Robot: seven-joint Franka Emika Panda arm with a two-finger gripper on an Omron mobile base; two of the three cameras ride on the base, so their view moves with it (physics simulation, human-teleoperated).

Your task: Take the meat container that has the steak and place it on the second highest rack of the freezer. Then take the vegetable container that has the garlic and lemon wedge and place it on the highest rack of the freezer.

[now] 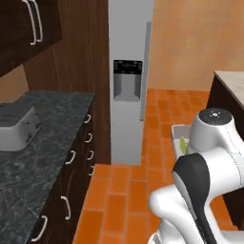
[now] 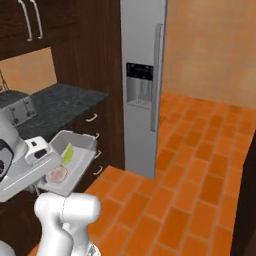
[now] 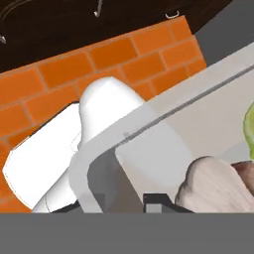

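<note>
Jaws: you are pinching the near rim of the shallow rectangular grey metal vegetable container (image 3: pixel 163 124) with the two-finger gripper (image 3: pixel 158 203); two dark finger tips are showing at the bottom of the hand view, right at the tray's edge.
Tray: you are holding the vegetable container (image 2: pixel 75 157) up in the air beside the arm, above the orange brick-pattern floor (image 2: pixel 190 190), with its far end tilting slightly upward in the right base view.
Contents: the small pinkish-white rounded garlic (image 2: pixel 57 174) is lying in the tray at the end nearer the gripper; the yellow-green pointed lemon wedge (image 2: pixel 67 153) is sitting farther along the tray, apart from the bulb.
Hand view detail: the garlic (image 3: pixel 213 186) is looming large just beside one finger tip, and a sliver of the lemon wedge (image 3: pixel 249 130) is peeking in at the right edge.
Left base view: a corner of the tray (image 1: pixel 178 136) with the wedge (image 1: pixel 183 144) is showing behind the white arm.
Freezer: the tall grey-silver freezer (image 2: pixel 142 85), with a long vertical handle and a dark dispenser panel, is standing ahead of you with its door swung open, well apart from the tray.
Surroundings: a dark speckled stone counter (image 1: pixel 43 143) over dark wood drawers is running along your left, carrying a silver toaster (image 1: pixel 18 126).
</note>
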